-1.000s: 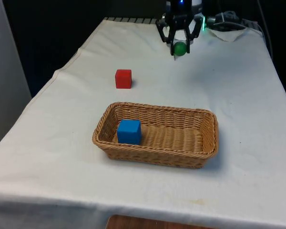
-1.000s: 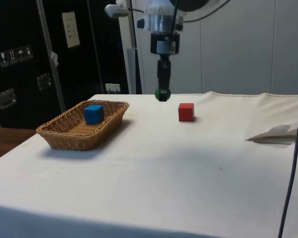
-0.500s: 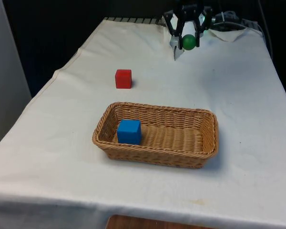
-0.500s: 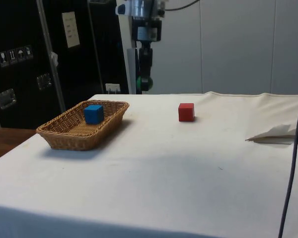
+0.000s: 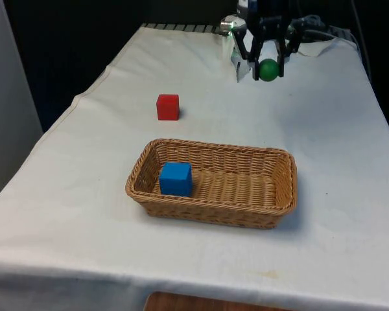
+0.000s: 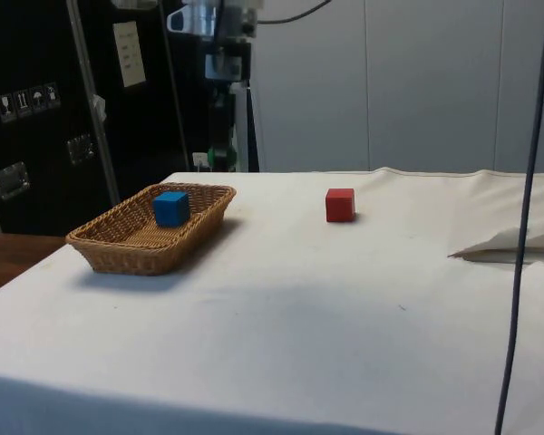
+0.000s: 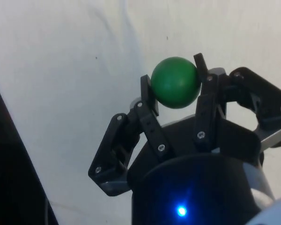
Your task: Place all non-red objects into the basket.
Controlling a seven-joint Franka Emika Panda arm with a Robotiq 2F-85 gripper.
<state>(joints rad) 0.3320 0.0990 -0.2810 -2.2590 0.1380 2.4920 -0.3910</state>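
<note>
A blue cube (image 6: 170,207) sits in the basket (image 6: 127,250); a red cube (image 6: 340,205) stands apart.

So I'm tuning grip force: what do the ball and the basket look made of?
The green ball held in the gripper looks smooth and matte, with an even colour and no seams, perhaps painted wood or hard plastic. The basket is woven tan wicker, with visible strands and a braided rim.

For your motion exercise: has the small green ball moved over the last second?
Yes. Held in the black pincer, the small green ball has shifted toward the front view's right, farther from the red cube.
</note>
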